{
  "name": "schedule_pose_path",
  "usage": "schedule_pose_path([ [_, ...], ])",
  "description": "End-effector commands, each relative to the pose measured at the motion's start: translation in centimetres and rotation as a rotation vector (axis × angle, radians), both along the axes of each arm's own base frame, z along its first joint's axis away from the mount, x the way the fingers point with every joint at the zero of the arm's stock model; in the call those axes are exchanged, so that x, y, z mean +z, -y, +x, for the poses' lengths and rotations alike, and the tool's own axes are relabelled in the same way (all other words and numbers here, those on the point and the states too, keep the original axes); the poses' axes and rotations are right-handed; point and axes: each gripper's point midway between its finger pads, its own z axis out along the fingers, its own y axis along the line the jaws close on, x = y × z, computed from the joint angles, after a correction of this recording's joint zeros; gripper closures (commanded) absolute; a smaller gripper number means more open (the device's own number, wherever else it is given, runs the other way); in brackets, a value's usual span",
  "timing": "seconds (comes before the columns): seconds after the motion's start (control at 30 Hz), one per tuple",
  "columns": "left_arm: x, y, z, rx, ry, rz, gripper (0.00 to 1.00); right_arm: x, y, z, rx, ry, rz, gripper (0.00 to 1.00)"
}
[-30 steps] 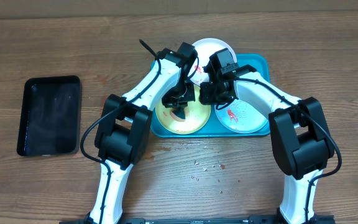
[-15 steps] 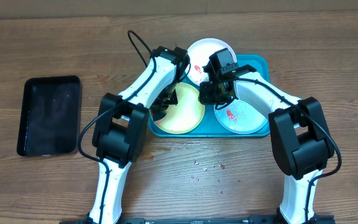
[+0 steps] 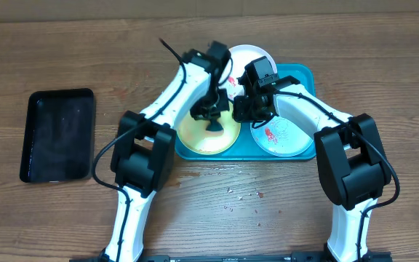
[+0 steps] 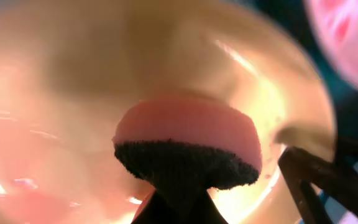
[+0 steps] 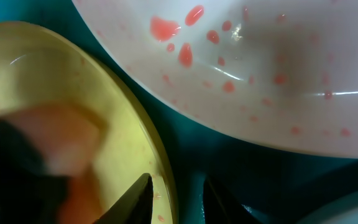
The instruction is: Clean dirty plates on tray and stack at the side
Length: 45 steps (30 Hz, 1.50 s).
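**Yellow-green plate under sponge**

The round yellow-green-rimmed plate (image 3: 202, 140) is seen at lower left of the large turquoise rect. plastic tray (image 3: 302, 73), centre frame. A red-spattered white plate (image 3: 247, 54) lies above it, and a pale mint plate (image 3: 287, 142) to its right. A pink round sponge (image 4: 185, 134) w/ black scourer face is pinched by the left gripper (image 3: 213, 118) over the yellow plate. The right gripper (image 5: 176, 186) is spread astride its rim.
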Motion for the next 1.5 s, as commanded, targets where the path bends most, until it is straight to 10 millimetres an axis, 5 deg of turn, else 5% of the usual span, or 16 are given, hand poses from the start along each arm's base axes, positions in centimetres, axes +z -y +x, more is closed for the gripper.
schedule_pose_path([
  [0.0, -2.4, 1.0, -2.3, -0.011, -0.075, -0.025, 0.96, -1.0, 0.4, -0.9, -0.004, -0.027, -0.024, 0.71],
  [0.13, -4.2, -0.2, -2.7, -0.026, -0.063, 0.024, 0.96, -1.0, 0.4, -0.9, -0.007, -0.029, -0.024, 0.71],
  [0.23, -4.5, -4.1, -2.3, -0.051, -0.016, 0.239, 0.96, -1.0, 0.5, -0.9, -0.009, -0.029, -0.030, 0.82],
  [0.33, -2.8, -9.4, -2.2, 0.043, 0.026, 0.533, 0.96, -0.9, 0.6, -0.9, -0.011, -0.031, -0.033, 0.94],
  [0.43, -0.5, -12.1, -1.8, 0.109, 0.071, 0.685, 0.96, -0.6, 0.6, -0.9, -0.010, -0.025, -0.030, 0.94],
  [0.67, 4.2, -11.6, 0.8, 0.176, 0.184, 0.640, 0.96, 0.6, 0.4, -0.5, -0.006, -0.025, -0.032, 0.96],
  [0.83, 9.7, -9.4, 2.4, 0.249, 0.251, 0.409, 0.96, 2.1, 0.4, -0.1, -0.004, -0.029, -0.043, 0.96],
  [1.0, 15.7, -9.6, 3.2, 0.257, 0.319, 0.138, 0.96, 4.7, 0.3, 0.8, -0.005, -0.010, -0.067, 0.96],
  [1.13, 18.7, -13.3, 2.2, 0.325, 0.302, 0.036, 0.96, 7.4, 1.5, 1.8, -0.023, 0.063, -0.237, 0.96],
  [1.3, 18.9, -20.6, 0.1, 0.436, 0.214, 0.095, 0.96, 14.1, 4.1, 2.8, -0.059, 0.256, -0.613, 0.96],
  [1.47, 18.4, -25.5, -0.9, 0.485, 0.169, 0.123, 0.96, 19.9, 3.3, 2.5, -0.053, 0.477, -0.878, 0.96],
])
